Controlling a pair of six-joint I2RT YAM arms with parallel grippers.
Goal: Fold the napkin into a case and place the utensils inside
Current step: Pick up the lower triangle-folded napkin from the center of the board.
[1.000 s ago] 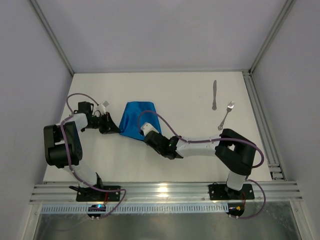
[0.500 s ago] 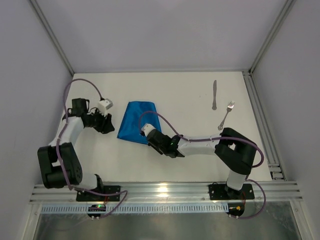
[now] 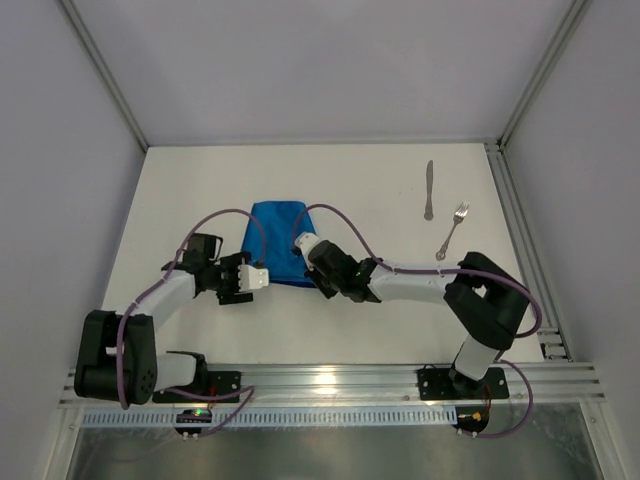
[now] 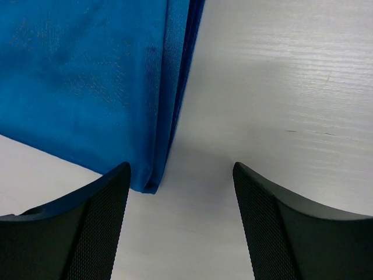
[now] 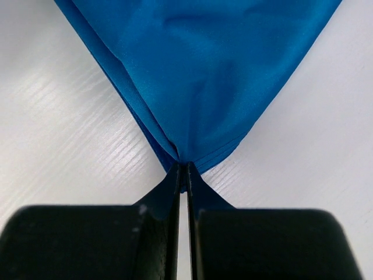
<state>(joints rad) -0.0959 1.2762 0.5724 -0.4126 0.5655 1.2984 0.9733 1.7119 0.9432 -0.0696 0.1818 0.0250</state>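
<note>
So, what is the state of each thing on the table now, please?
napkin, folded in layers, one corner pinched.
knife, lying flat, apart from the napkin.
fork, lying flat beside the knife, not touching it.
left end effector, open, at the napkin's folded edge.
right end effector, shut on the napkin's corner.

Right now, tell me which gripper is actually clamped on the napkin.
The right gripper: its jaws are shut on a bunched corner of the napkin. The left gripper is open, with a folded napkin corner lying unclamped in its gap.
</note>
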